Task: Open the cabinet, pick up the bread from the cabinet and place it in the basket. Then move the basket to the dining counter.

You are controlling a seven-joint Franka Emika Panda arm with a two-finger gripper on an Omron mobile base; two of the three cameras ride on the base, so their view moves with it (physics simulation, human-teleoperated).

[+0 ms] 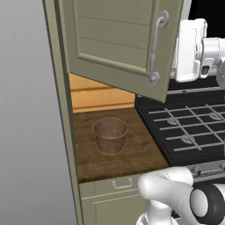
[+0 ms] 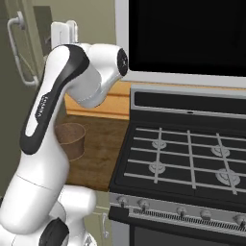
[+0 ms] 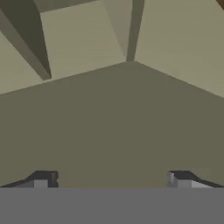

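Two-finger gripper (image 3: 112, 180) spreading wide, empty, facing inside olive-beige slatted cabinet (image 1: 115, 39) behind its open door. Bread not showing. Round brown basket (image 1: 110, 134) sitting on worktop below cabinet. Risk: arm knocking door while reaching deeper.

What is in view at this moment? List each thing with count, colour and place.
cabinet door: one, olive-beige, swung open above the worktop
bar handle: one, grey, on the door's free edge
basket: one, brown, upright on the worktop, nothing visible inside
worktop: one, dark wood, left of the stove
drawer front: one, olive, below the worktop
stove: one, black, grey grates, knobs along its front
arm: one, white with dark joints
end effector: one, dark fingertips wide apart, holding nothing, facing olive panels
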